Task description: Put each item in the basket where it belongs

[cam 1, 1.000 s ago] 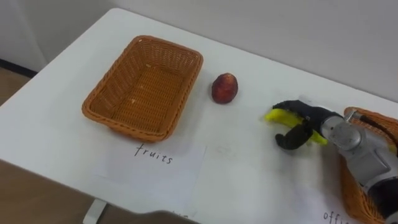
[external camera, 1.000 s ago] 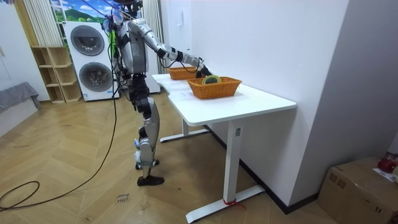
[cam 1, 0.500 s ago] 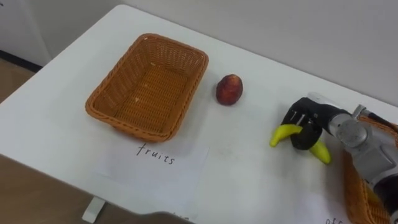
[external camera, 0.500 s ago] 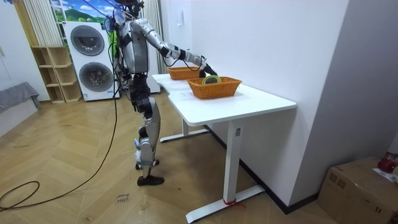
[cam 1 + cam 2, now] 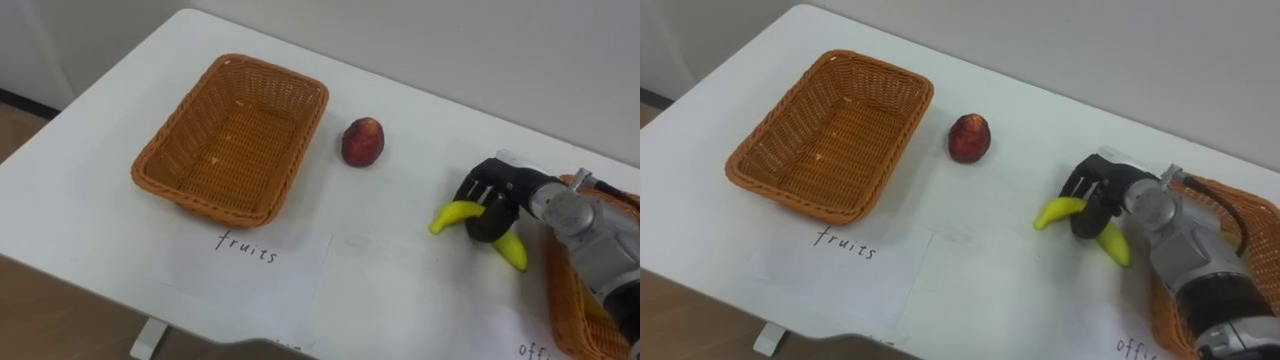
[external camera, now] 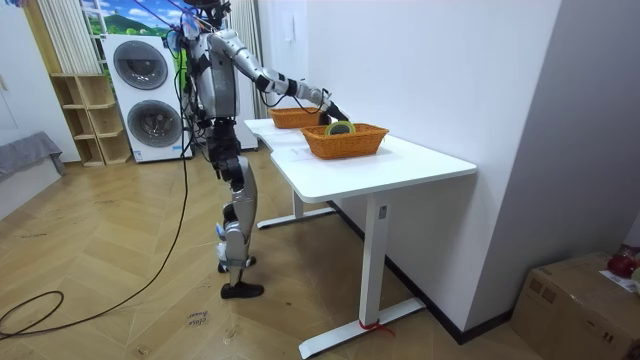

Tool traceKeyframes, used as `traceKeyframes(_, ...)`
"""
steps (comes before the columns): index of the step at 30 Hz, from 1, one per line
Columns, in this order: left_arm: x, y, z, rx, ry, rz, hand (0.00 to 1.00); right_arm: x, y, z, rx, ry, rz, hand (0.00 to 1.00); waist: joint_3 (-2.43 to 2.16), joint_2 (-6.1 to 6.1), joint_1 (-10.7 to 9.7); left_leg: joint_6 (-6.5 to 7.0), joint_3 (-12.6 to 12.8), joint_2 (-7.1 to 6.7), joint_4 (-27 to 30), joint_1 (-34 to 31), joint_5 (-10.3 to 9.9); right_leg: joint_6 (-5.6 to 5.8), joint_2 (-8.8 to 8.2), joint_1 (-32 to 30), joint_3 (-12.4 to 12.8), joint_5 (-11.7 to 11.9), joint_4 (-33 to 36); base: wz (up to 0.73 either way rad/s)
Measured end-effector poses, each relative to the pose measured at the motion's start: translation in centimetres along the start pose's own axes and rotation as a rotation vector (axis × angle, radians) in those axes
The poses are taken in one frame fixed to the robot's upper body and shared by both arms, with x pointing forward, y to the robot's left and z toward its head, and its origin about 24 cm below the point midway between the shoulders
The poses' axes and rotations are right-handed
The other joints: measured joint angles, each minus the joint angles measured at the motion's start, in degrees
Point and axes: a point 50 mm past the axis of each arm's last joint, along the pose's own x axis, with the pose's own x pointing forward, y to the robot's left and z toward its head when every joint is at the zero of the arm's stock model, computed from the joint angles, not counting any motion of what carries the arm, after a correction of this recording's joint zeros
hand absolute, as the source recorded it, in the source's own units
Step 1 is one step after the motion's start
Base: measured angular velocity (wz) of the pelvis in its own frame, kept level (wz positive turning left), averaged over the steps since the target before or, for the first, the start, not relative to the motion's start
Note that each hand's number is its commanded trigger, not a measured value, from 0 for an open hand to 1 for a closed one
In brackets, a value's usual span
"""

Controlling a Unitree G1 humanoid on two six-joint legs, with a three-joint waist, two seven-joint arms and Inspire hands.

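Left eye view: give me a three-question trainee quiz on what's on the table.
1. True or false: the left basket holds fruit.
2. The right hand is curled round: A) a pen, B) the banana, C) a cup.
3. What lies between the left basket and the banana?
Key: 1 false; 2 B; 3 the red fruit.

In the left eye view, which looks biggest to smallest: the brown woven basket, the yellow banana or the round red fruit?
1. Brown woven basket, by far.
2. Yellow banana: longer than the fruit, its middle hidden by the right hand gripping it.
3. Round red fruit.
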Motion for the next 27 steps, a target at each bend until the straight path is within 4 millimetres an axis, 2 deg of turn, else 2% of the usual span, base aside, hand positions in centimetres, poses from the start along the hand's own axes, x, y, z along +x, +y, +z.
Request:
traceKeyframes(4,-0.1,0.0,-0.2,-0.002,0.000,-0.011,0.00,-0.4,-0.7,1.9,-0.025,-0.076,-0.014,1.00,0.26,0.37,-0.57,0.03,0.50,-0.01,0.00,0.46,0.02,0.00,-0.02,0.22,0.65,0.00,0.01,-0.06)
traceKeyframes(9,-0.1,-0.2,-0.2,-0.005,-0.004,-0.012,0.00,-1.1,-1.6,3.9,-0.025,-0.170,-0.051,1.00,-0.01,-0.07,-1.74,0.05,0.59,0.00,-0.04,0.69,0.03,0.01,-0.03,0.38,0.82,0.00,0.01,0.02)
traceKeyframes(13,0.0,0.1,0.1,-0.024,-0.008,0.001,0.00,-1.3,-2.0,4.4,-0.026,-0.193,-0.068,1.00,-0.18,-0.30,-2.16,0.06,0.67,-0.01,0.07,0.71,0.04,0.01,-0.07,0.42,0.82,0.00,0.01,0.00)
traceKeyframes(15,0.1,0.3,0.2,-0.041,-0.005,0.008,0.00,-1.5,-2.3,4.6,-0.022,-0.204,-0.083,1.00,-0.13,-0.22,-2.38,0.06,0.64,-0.03,0.07,0.79,0.04,0.01,-0.08,0.54,0.83,0.00,0.01,0.00)
traceKeyframes(18,0.1,0.5,-0.2,-0.056,0.012,0.013,0.00,-2.0,-3.1,5.1,-0.013,-0.237,-0.116,1.00,0.20,0.35,-2.96,0.06,0.62,-0.01,-0.05,1.60,0.03,0.02,-0.06,1.30,0.82,-0.01,-0.01,0.00)
traceKeyframes(20,0.1,0.4,-0.2,-0.055,0.012,0.011,0.00,-2.3,-3.7,5.3,0.011,-0.259,-0.146,1.00,0.22,0.52,-3.08,0.06,0.65,0.00,-0.50,1.69,0.03,0.02,-0.04,1.34,0.81,-0.01,0.02,-0.04)
traceKeyframes(27,0.0,0.2,-0.2,-0.055,0.003,0.022,0.00,-2.6,-4.4,5.5,0.021,-0.276,-0.219,1.00,-0.12,1.11,-3.04,0.06,0.74,-0.02,0.04,1.75,0.04,0.02,-0.04,1.32,0.85,-0.01,0.06,0.00)
